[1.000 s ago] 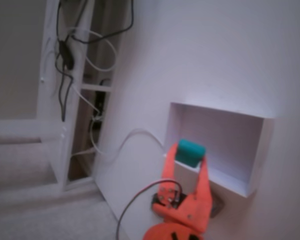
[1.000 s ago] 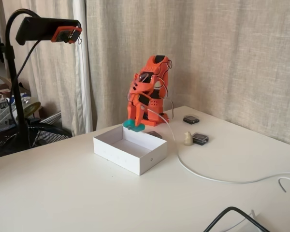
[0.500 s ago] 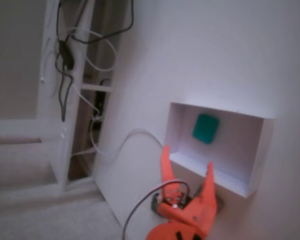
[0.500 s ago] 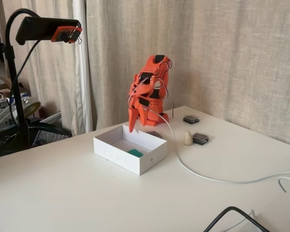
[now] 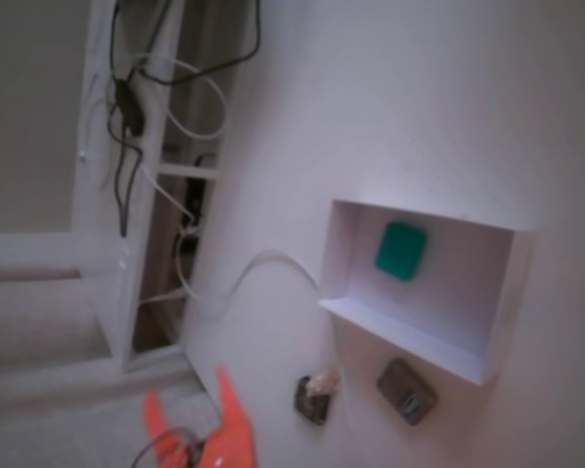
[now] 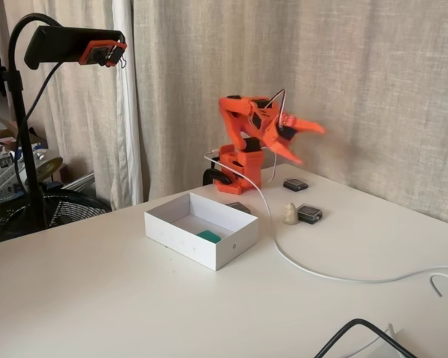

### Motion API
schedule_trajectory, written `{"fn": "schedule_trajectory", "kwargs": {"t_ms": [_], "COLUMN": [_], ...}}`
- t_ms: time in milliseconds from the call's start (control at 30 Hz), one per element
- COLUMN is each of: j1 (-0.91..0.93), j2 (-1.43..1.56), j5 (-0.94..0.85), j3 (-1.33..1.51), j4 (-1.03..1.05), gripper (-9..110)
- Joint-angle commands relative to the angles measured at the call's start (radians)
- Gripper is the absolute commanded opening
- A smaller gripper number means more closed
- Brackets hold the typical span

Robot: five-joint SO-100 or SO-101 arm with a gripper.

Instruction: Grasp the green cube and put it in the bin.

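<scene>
The green cube (image 5: 402,250) (image 6: 207,236) lies on the floor of the bin (image 5: 502,292) (image 6: 209,252), a shallow white box on the white table. My orange gripper (image 6: 305,143) (image 5: 185,395) is open and empty. It hangs in the air well clear of the bin, swung to the right of the arm's base in a fixed view from the side. In a fixed view from above, its two fingers and part of its body show at the bottom left.
A white cable (image 6: 313,273) runs across the table from the arm's base (image 6: 235,160). Two small dark rectangular objects (image 6: 295,184) (image 6: 309,214) and a small tan-topped lump (image 6: 290,214) sit right of the bin. A camera stand (image 6: 30,127) rises at the left.
The cube, held over the bin's wall one second ago, dropped onto the bin's floor. The gripper opened, then swung away from the bin with nothing in it.
</scene>
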Motion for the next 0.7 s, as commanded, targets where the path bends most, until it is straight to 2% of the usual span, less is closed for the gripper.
{"fn": "schedule_trajectory", "kwargs": {"t_ms": [0,133,333,533,633,667], "j1": [-0.186,-0.304,-0.302,-0.296,-0.302,-0.308], "j2": [0.186,0.446,0.594,0.604,0.604,0.604], "j5": [0.080,0.114,0.126,0.127,0.127,0.126], "j3": [0.046,0.190,0.313,0.345,0.351,0.351], "j4": [0.069,0.339,0.603,0.718,0.741,0.742], "gripper": [33,33,33,33,28,21]}}
